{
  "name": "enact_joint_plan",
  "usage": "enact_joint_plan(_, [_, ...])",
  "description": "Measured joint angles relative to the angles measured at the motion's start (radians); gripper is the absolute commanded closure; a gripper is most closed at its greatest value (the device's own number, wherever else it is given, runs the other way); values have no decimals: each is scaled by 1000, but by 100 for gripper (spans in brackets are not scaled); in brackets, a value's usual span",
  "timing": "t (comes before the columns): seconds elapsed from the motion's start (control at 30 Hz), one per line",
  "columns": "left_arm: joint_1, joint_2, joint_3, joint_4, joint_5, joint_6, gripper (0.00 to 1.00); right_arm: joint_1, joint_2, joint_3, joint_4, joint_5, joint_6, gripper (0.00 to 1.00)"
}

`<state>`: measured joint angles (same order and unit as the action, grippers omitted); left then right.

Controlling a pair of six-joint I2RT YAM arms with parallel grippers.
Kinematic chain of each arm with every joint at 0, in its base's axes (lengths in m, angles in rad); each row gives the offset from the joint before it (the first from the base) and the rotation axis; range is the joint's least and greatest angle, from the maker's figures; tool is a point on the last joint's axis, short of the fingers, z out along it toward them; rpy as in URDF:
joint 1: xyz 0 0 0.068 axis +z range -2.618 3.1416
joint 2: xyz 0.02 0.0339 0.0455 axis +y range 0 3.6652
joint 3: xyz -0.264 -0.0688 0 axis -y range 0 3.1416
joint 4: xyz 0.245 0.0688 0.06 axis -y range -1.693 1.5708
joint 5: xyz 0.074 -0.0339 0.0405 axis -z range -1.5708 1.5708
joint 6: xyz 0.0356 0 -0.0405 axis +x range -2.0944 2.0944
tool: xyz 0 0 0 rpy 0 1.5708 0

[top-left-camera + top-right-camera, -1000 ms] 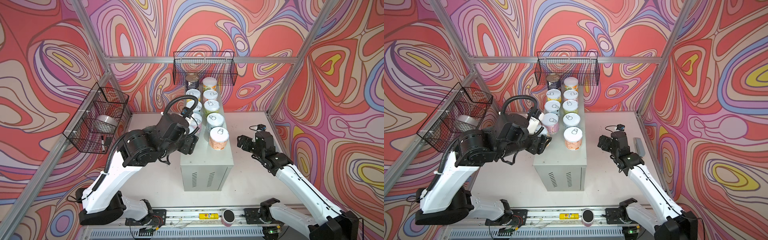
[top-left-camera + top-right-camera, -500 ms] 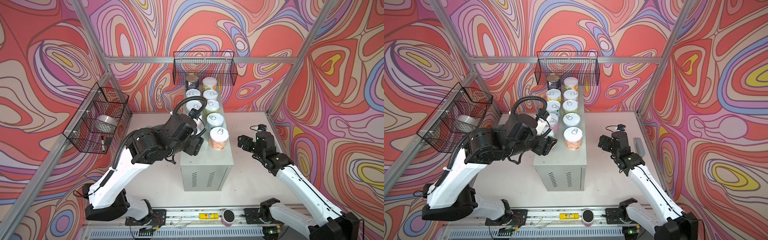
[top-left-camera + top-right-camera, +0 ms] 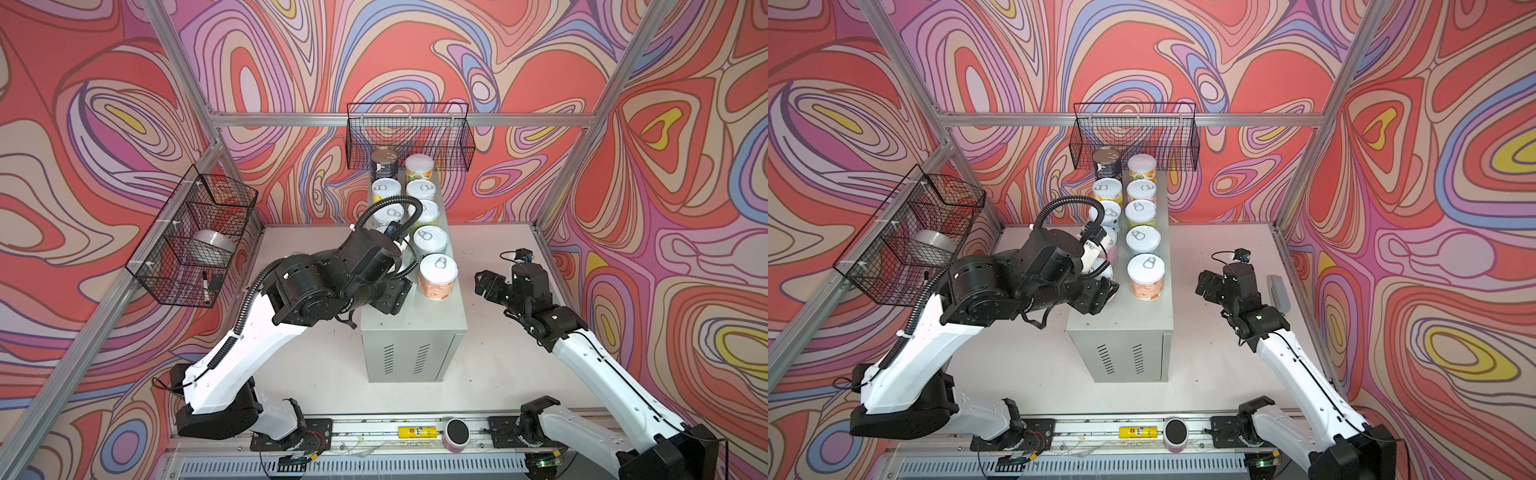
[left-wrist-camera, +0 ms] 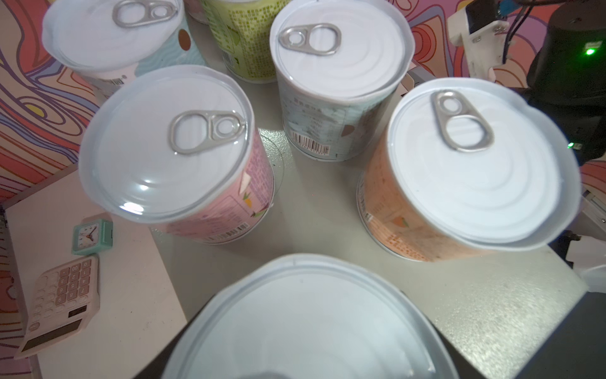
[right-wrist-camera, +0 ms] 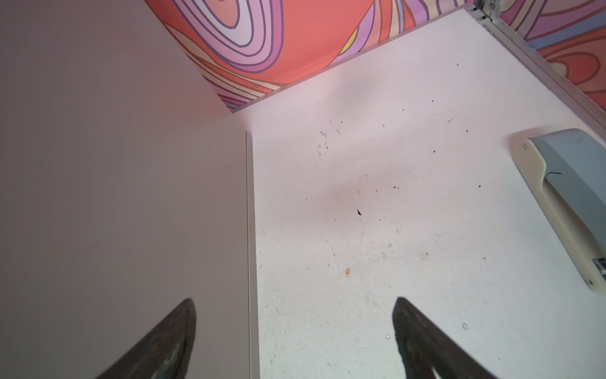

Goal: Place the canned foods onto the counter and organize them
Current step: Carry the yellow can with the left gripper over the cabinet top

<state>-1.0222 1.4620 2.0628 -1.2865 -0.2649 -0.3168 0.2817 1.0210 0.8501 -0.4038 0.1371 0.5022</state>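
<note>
Clamps left claw [image 3: 1100,291] on a white-lidded can [image 4: 308,321] mid-frame, over the grey worktop [image 3: 428,316] beside other cans [image 3: 431,243]. Probably rigid, slick, weighty: best squeezed mid-wall. Holds right claw [image 5: 295,338] spread, empty.

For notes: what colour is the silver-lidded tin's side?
Dark blue tin, best in a top view.

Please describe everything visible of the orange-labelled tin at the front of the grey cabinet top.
The short cylindrical tin with a pale orange label has a white lid, a silver pull tab and small print on its side. It stands upright on the glossy top of the light-grey metal cabinet, frontmost in the right-hand row in both top views. Only the cabinet touches it; the pale blue tin behind it stands apart.
</note>
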Motion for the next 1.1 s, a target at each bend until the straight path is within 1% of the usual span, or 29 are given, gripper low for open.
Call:
enact_joint_plan(0.2, [0, 0, -10, 0, 3, 2, 100, 0, -5, -7, 0, -6, 0, 3])
enact_joint_plan(0.23, [0, 0, -10, 1, 3, 2, 97, 0, -5, -7, 0, -7, 0, 3])
enact_joint_plan(0.3, [0, 0, -13, 3, 3, 2, 87, 0, -5, -7, 0, -12, 0, 4])
enact_joint_plan(0.4, [0, 0, -22, 5, 3, 1, 53, 0, -6, -7, 0, -20, 0, 3])
enact_joint_plan(0.43, [0, 0, -24, 4, 3, 1, 48, 0, -7, -7, 0, -23, 0, 3])
enact_joint_plan(0.47, [0, 0, -26, 4, 3, 1, 43, 0, -8, -8, 0, -25, 0, 3])
enact_joint_plan(0.53, [0, 0, -31, 5, 3, 1, 40, 0, -11, -8, 0, -27, 0, 3])
enact_joint_plan(0.6, [0, 0, -38, 11, 2, 0, 34, 0, -13, -8, 1, -33, 1, 2])
enact_joint_plan(0.63, [0, -1, -40, 17, 2, 1, 33, 0, -14, -8, 1, -35, 1, 2])
enact_joint_plan(0.67, [0, -2, -43, 21, 2, 0, 29, 0, -14, -8, 1, -40, 2, 2])
enact_joint_plan(0.73, [0, -2, -46, 27, 2, 1, 20, 0, -16, -8, 2, -49, 2, 2])
enact_joint_plan(0.77, [0, -3, -48, 30, 0, 2, 5, 0, -17, -8, 2, -52, 2, 2])
enact_joint_plan(0.8, [0, -3, -50, 35, -2, 4, 0, 0, -18, -8, 3, -55, 2, 2])
enact_joint_plan(1.1, [0, -31, -48, 57, -35, 18, 0, 0, -20, -5, 6, -70, -4, 2])
